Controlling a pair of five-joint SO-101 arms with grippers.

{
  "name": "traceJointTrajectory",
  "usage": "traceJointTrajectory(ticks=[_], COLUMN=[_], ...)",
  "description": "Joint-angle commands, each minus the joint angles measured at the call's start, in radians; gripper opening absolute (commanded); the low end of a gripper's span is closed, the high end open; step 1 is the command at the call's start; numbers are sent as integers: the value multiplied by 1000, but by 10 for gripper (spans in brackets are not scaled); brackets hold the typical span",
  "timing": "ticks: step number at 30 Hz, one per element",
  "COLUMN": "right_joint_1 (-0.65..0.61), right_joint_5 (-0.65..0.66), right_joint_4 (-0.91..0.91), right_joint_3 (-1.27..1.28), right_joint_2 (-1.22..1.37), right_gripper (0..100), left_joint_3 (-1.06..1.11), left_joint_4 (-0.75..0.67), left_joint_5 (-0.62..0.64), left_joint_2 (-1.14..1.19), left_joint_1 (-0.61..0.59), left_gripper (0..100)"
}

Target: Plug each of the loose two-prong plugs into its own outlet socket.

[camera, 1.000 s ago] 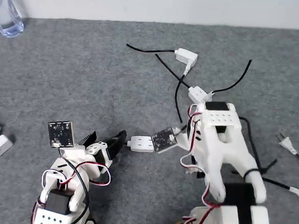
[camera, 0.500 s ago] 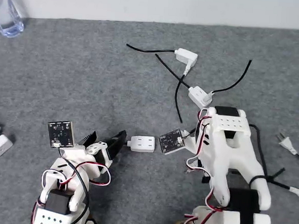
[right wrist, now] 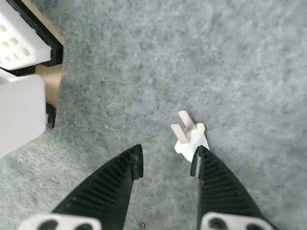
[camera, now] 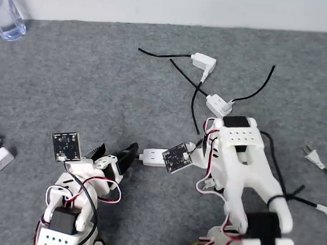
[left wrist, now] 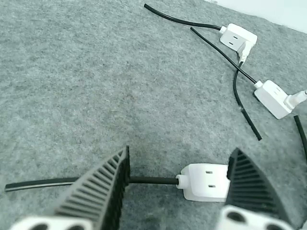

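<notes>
while left fingers (left wrist: 100,191) gape wide near a socket (left wrist: 204,182), right fingers (right wrist: 115,182) narrowly apart beside a plug (right wrist: 192,139), cords (left wrist: 220,53) beyond

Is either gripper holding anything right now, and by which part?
Nothing is held. The left gripper is open near the socket; the right gripper is open, with a plug beside one finger.

The left arm (camera: 72,203) and right arm (camera: 242,155) are white plastic with black servo blocks (camera: 63,222), red, black and white wires (camera: 101,193) and a dark circuit board (camera: 66,144) each. The left hand (left wrist: 177,160) and right hand (right wrist: 168,158) have black ribbed fingers (left wrist: 103,187).
</notes>
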Motion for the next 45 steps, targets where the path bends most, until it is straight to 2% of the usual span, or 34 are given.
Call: traceJointTrajectory(ticks=[1, 10, 34, 41, 45], right_joint_1=[-7, 61, 102, 93, 102], right_joint_5=[6, 12, 11, 15, 173], right_joint_4=[-16, 39, 44, 50, 91], right_joint_3=[-32, -31, 74, 55, 57], right_joint_2=[45, -2, 1, -150, -188], right_gripper=[173, 173, 173, 173, 176], left_joint_3=[-8, -8, -8, -8, -8], left_joint_4=[3, 2, 5, 5, 5], left_joint_5=[2, 2, 2, 2, 0], left_joint_2=[-2, -2, -3, -3, -3], left_joint_1=[5, 5, 5, 5, 5], left_gripper=[311, 311, 311, 311, 311])
